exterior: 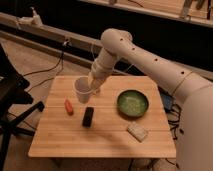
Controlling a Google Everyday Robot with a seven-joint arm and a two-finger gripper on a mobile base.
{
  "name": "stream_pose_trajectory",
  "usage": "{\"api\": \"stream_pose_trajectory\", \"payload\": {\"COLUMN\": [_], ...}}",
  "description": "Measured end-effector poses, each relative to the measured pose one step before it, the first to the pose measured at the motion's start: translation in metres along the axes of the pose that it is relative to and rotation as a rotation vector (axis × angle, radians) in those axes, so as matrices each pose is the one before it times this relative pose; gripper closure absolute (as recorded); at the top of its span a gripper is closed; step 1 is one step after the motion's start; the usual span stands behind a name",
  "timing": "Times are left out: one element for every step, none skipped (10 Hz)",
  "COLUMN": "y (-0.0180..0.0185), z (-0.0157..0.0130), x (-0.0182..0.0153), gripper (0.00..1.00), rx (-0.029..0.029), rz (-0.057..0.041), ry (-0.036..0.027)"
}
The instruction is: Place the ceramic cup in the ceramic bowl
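The white ceramic cup (82, 89) is tilted, its open mouth facing up and to the upper left, and is held just above the wooden table (60, 135) near its back middle. My gripper (93, 87) sits at the cup's right side at the end of the white arm (145, 57) that comes from the right. The green ceramic bowl (133, 103) with its dark rim stands on the table to the right of the cup, apart from it, and looks empty.
On the table lie an orange carrot-like object (68, 106), a black rectangular object (88, 116) and a pale flat packet (137, 131). A black office chair (12, 100) stands at the left. Cables run over the floor behind the table.
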Motion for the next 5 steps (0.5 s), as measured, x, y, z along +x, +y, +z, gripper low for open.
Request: {"api": "stream_pose_trajectory", "payload": {"y": [-0.00059, -0.00008, -0.00791, -0.01274, -0.00690], "z": [0.00293, -0.00064, -0.00228, -0.00290, -0.00183], "x": [-0.00064, -0.00036, 0.00167, -0.00097, -0.00392], "gripper": [0.73, 0.73, 0.73, 0.73, 0.73], "rx": [-0.00472, -0.00235, -0.00008, 0.01111, 0.00392], "rz": [0.00823, 0.00448, 0.00877, 0.00871, 0.00820], "ry": [0.00410, -0.00641, -0.00584, -0.00697, 0.00011]}}
